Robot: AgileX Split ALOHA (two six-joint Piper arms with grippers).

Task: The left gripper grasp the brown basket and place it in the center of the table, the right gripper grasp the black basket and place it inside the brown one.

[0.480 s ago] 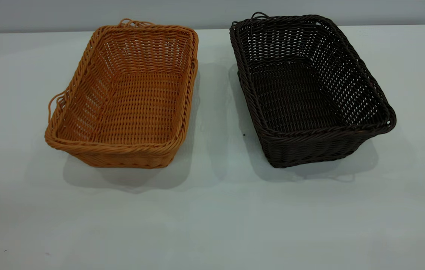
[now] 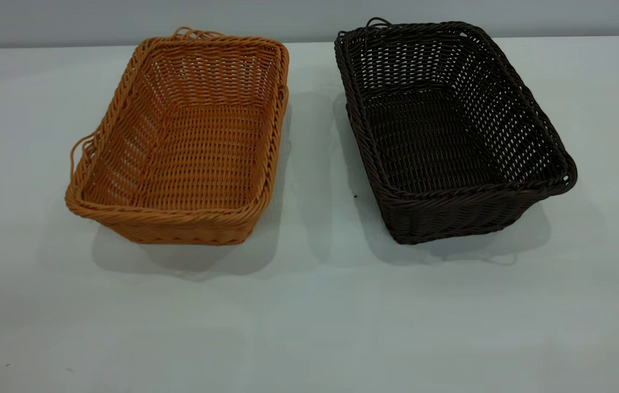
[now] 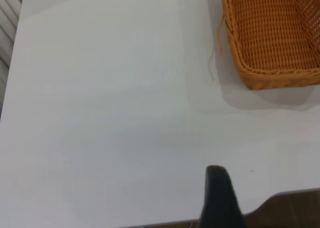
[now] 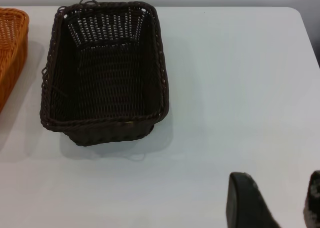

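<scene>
The brown basket (image 2: 184, 142) stands on the left half of the white table (image 2: 309, 316), the black basket (image 2: 446, 131) on the right half, a gap between them. Both are upright and empty. Neither gripper shows in the exterior view. In the left wrist view a part of my left gripper (image 3: 218, 198) hangs over the table's near edge, well apart from the brown basket (image 3: 272, 36). In the right wrist view my right gripper (image 4: 280, 200) is open and empty above bare table, well apart from the black basket (image 4: 105, 68).
The table's near edge, with dark floor beyond it (image 3: 290, 210), lies beside my left gripper. A loose wicker strand (image 3: 218, 43) hangs off the brown basket's side. A corner of the brown basket (image 4: 11, 48) shows in the right wrist view.
</scene>
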